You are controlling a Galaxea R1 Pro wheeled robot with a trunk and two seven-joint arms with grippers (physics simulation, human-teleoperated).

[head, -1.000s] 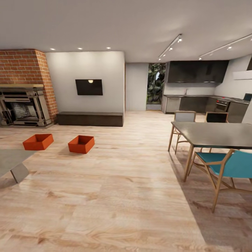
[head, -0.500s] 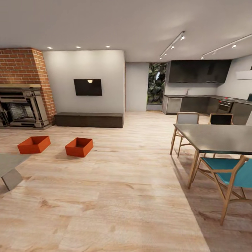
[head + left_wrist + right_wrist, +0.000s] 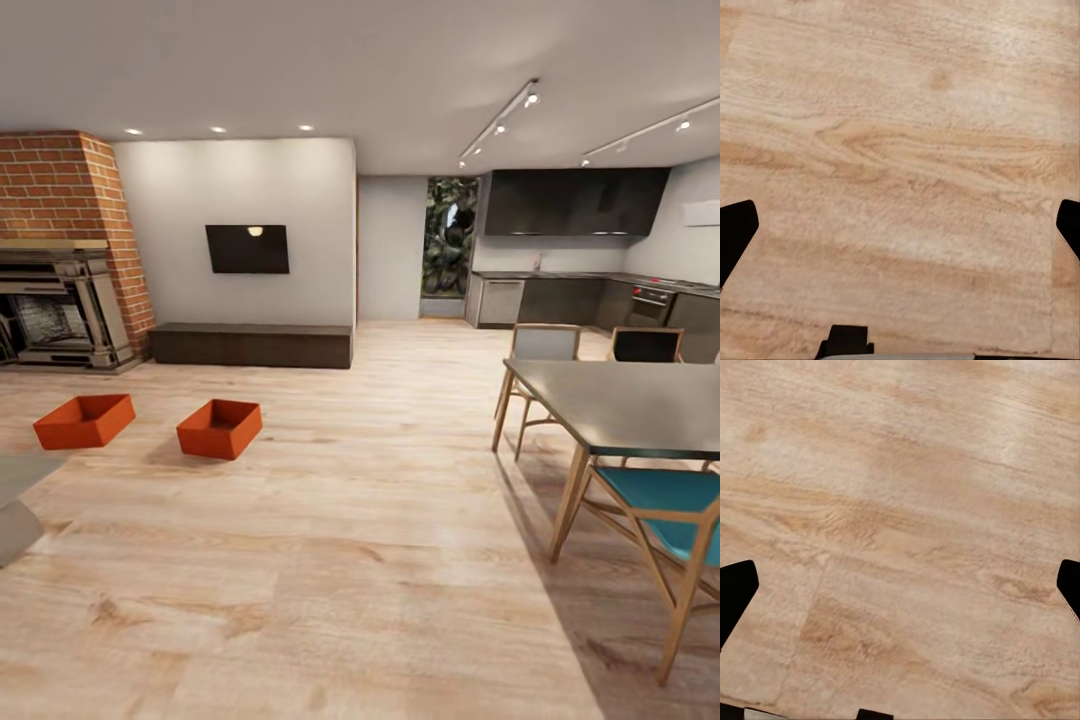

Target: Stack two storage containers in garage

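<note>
Light wood plank flooring (image 3: 380,560) carries two open orange-red rectangular storage containers (image 3: 220,428) (image 3: 84,420) ahead for pickup, so we keep our left gripper (image 3: 900,225) and right gripper (image 3: 900,585) spread, holding nothing

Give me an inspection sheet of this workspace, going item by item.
Surface: light wood plank floor.
Job's things: two open orange-red rectangular bins, apart, on the floor before the brick fireplace.
Clutter: grey table corner at near left.
Grippers: left gripper and right gripper open, empty, over planks.
Cables: nothing seen.
Surroundings: dark dining table, teal chair, wall television, dark kitchen cabinets.
</note>
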